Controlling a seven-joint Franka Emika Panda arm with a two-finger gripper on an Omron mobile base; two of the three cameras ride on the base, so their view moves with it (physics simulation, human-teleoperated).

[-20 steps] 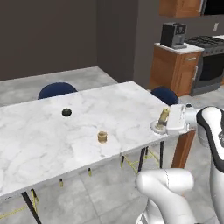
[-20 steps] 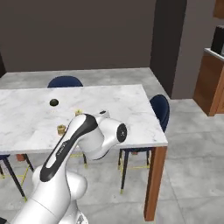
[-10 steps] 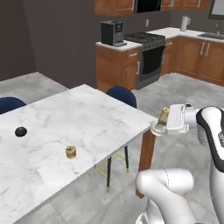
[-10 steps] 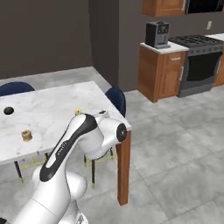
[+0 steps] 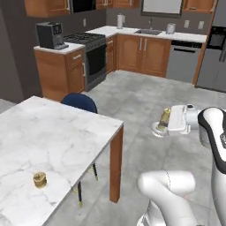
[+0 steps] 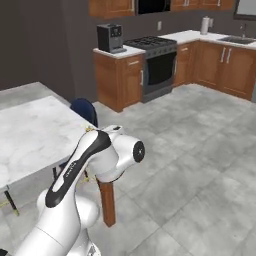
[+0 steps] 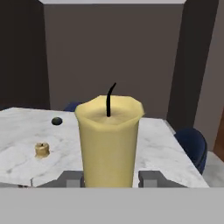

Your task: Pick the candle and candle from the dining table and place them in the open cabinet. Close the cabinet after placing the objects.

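My gripper (image 5: 167, 124) is shut on the slim tan-yellow stick candle (image 5: 164, 117), which stands on its round silver dish base (image 5: 158, 130). It hangs in the air to the right of the dining table (image 5: 66, 132), past its corner. In the hand view the held candle (image 7: 109, 140) stands upright with its black wick, between the two fingers (image 7: 71, 178). The short golden spool candle (image 5: 39, 179) sits on the marble top near the front edge, and shows as the small spool candle (image 7: 41, 149) in the hand view. The open cabinet is out of view.
A small black lump (image 7: 56, 121) lies on the table. A blue chair (image 5: 79, 101) stands at the table's far side. Behind are a coffee machine (image 5: 50, 35), a stove (image 5: 90, 55), wooden base units (image 5: 143, 55) and a dishwasher (image 5: 182, 62). Grey tiled floor (image 5: 141, 97) lies between.
The whole picture has swung from the table to the kitchen, so the base has moved. The gripper stays shut on the stick candle, held the same way.
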